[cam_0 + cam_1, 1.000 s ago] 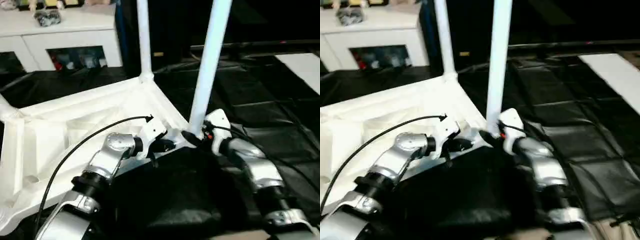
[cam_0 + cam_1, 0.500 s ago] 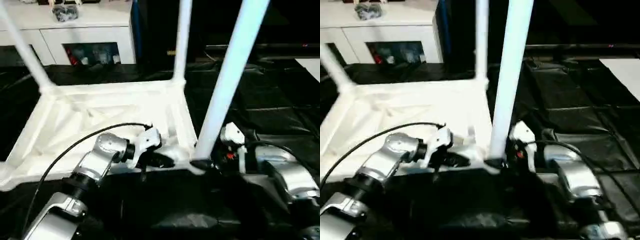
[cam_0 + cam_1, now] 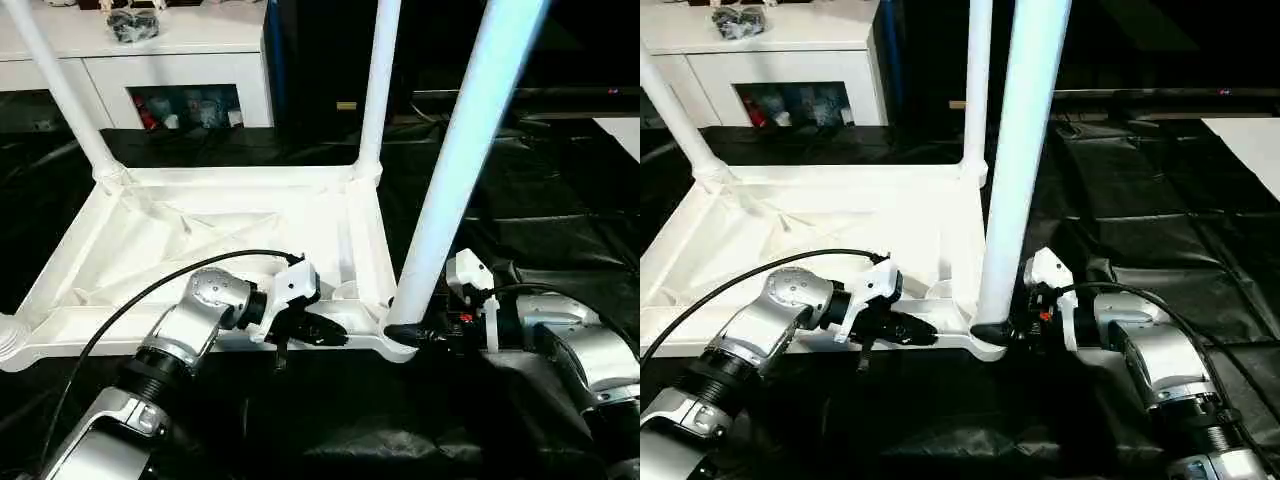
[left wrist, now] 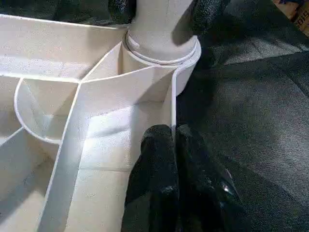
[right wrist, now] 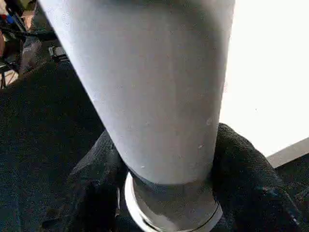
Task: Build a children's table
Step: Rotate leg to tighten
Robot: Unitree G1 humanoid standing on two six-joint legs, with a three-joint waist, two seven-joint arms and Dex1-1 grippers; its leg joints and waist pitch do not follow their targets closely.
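Nearest the robot, on the black cover, the upturned tabletop lies ribs up, and both claws work at its near right corner. The left claw is closed on the tabletop's thin rim, one finger inside it and one outside, just beside the corner socket. The right claw clasps the base of the near leg from the outer side, one finger on each flank of the tube right above the socket collar.

By the look of it, the step in hand is seating this leg. It stands upright in its socket, so the next move probably calls for a firm push or twist while the left claw steadies the top.

Farther off, two more legs rise from the far corners: one at the far left, one at the far right. Beyond them stands a white cabinet.

All three leg tops are cut off by the frame. The near left corner sits at the picture's edge, and I cannot tell whether it carries a leg.
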